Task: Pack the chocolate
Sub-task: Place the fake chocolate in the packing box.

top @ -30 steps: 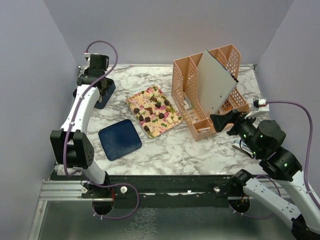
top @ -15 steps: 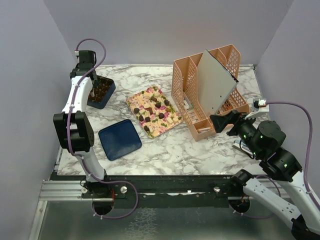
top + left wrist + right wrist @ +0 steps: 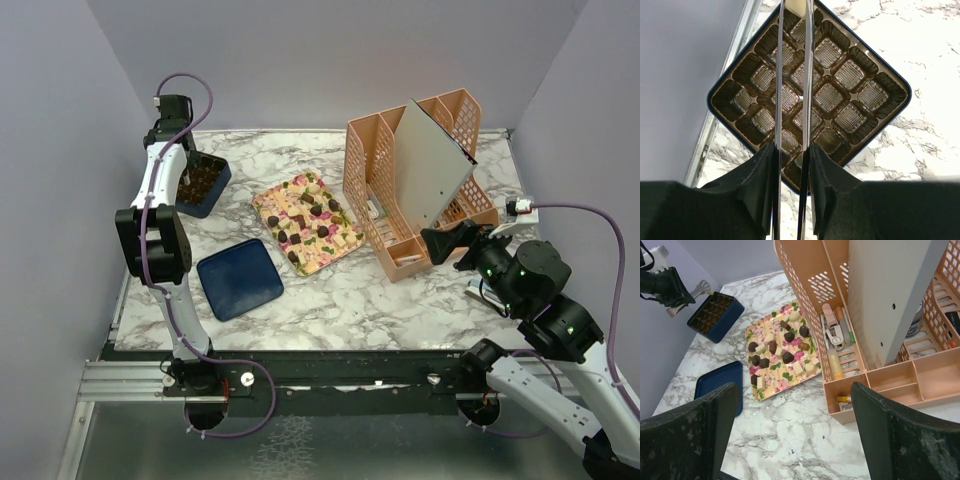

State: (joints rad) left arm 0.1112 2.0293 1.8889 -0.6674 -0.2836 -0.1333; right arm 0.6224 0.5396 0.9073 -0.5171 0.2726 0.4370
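The chocolate [image 3: 310,222] lies as several dark and cream pieces on a floral tray [image 3: 771,390] at mid-table. A dark blue box [image 3: 203,184] stands at the back left; the cells of its brown gridded insert [image 3: 850,75] look empty. My left gripper [image 3: 794,150] is shut on thin metal tongs [image 3: 778,75] whose blades reach over the box. A cream patch sits between the blade tips at the frame's top edge; what it is I cannot tell. My right gripper [image 3: 792,387] hangs open high above the table's right side, holding nothing.
The box's blue lid [image 3: 240,279] lies flat near the front left. A peach desk organizer [image 3: 415,190] with a grey board [image 3: 430,170] leaning in it fills the back right. The left wall runs close beside the box.
My left arm has swung back and left, toward the wall, uncovering the box it was hiding. The right arm has stayed still.
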